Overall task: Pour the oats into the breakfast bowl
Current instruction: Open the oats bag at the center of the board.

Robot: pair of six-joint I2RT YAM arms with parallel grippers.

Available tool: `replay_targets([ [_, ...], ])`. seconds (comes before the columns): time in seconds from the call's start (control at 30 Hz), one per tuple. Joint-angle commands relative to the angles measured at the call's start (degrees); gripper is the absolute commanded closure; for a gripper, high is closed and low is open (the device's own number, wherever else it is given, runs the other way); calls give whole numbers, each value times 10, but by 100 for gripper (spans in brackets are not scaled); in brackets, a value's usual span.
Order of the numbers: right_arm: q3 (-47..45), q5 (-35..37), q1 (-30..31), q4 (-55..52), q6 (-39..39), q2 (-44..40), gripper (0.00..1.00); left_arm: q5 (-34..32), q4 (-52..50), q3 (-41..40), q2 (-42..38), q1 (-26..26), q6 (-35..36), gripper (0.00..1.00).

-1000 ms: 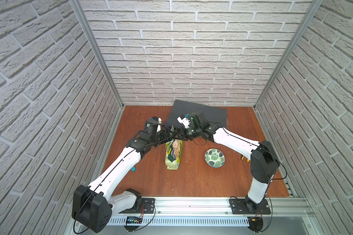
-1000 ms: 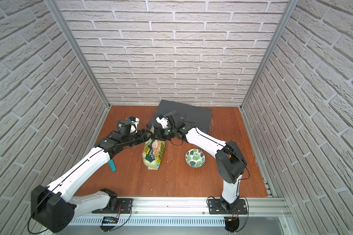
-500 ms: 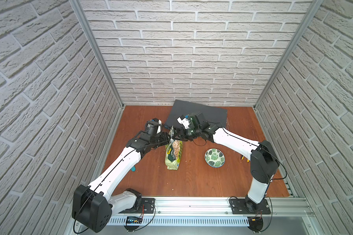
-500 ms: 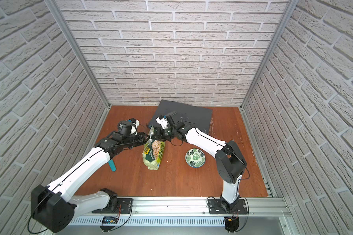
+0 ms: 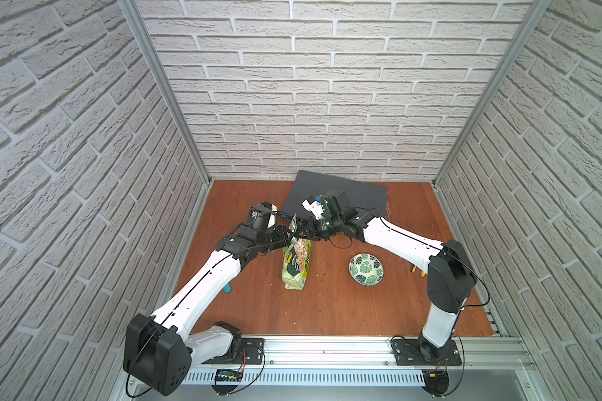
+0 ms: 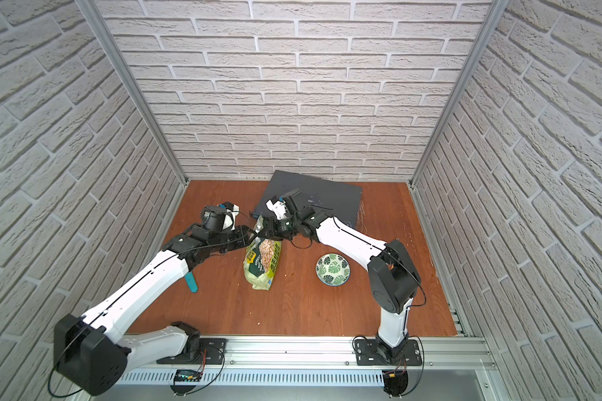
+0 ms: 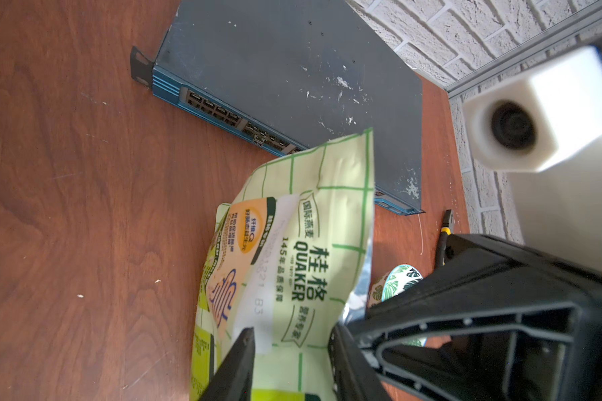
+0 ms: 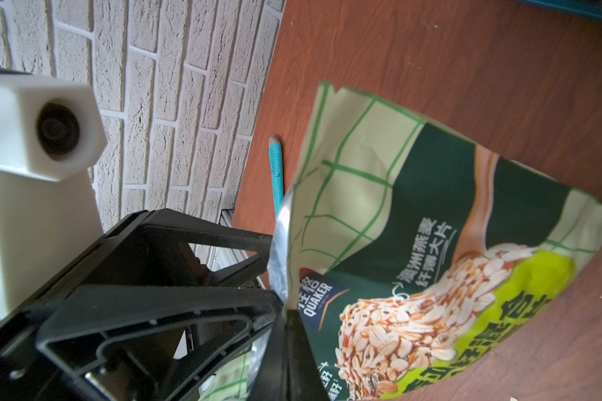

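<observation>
Position check: the pouch [image 5: 297,264] lies with its long axis running away from us. Its base rests on the tabletop [image 5: 327,312] and its mouth is raised between both hands.

The right hand [image 8: 290,321] is pressed together on the front wall at the mouth (beside the red logo). The left hand [image 7: 291,333] has its fingers apart astride the back wall, and we cannot tell whether they bear on it.

The breakfast bowl [image 5: 366,269] stands well apart from the pouch, on the right arm's side, so the right arm is nearer. We judge that the mouth must travel that way.

Count: one pouch, one bowl, two hands. No oats show in the bowl, so we take them to be inside the pouch.
</observation>
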Motion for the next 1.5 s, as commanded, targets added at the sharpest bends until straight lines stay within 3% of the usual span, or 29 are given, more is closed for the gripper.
replay_targets([
  [0.0,17,-2,12,15,-7,-3,97,37,18,8,0,-6,-9,60],
  [0.23,19,-1,12,18,-5,-4,97,62,23,-3,-5,-18,-23,69],
  [0.43,19,-3,12,17,-6,-4,97,63,39,-2,6,-23,-26,100],
  [0.57,20,11,12,-1,-19,-9,97,47,33,7,4,-23,-21,100],
  [0.8,30,87,11,-78,-68,-34,97,-53,-4,24,-40,-22,-2,100],
  [1.07,44,104,18,-98,-81,-34,97,-60,4,38,-45,-22,8,100],
  [1.27,58,148,24,-137,-104,-35,97,-111,-37,50,-49,-22,25,100],
  [1.47,61,128,26,-125,-99,-28,97,-107,-37,50,-39,-24,39,100],
])
